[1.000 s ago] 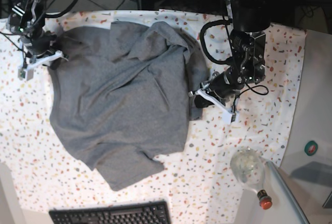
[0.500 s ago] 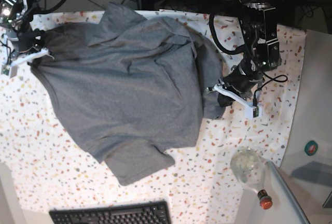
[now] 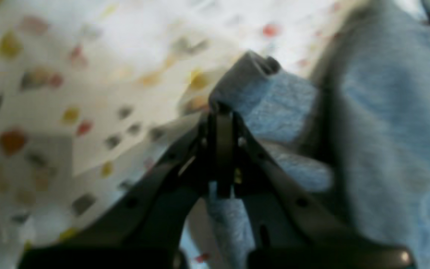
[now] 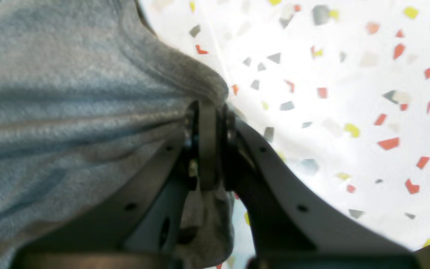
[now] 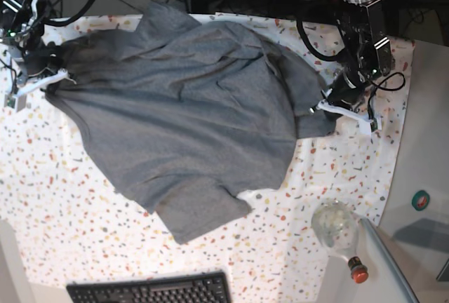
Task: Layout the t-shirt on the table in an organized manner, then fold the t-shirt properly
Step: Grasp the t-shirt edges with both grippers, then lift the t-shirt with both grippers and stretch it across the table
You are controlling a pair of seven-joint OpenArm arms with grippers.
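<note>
The heather-grey t-shirt (image 5: 182,120) lies stretched across the flecked white table (image 5: 63,198), with one sleeve pointing toward the keyboard. At the shirt's right edge in the base view, my left gripper (image 5: 328,110) is shut on a fold of the cloth. The left wrist view shows the left gripper (image 3: 218,108) pinching a bunched corner of the t-shirt (image 3: 386,130) above the table (image 3: 88,74). My right gripper (image 5: 56,76) is shut on the shirt's far-left edge. In the right wrist view the right gripper (image 4: 207,106) clamps a ribbed edge of the t-shirt (image 4: 69,93) over the table (image 4: 349,93).
A clear bottle (image 5: 337,227) with a red cap lies on its side at the table's front right. A black keyboard (image 5: 151,290) sits at the front edge. A plain grey surface (image 5: 428,142) borders the right side. Cables and dark gear crowd the back.
My left gripper moved right and slightly back with the cloth, pulling the shirt wider and flatter. My right gripper tightened on the left edge and stayed near the table's left side.
</note>
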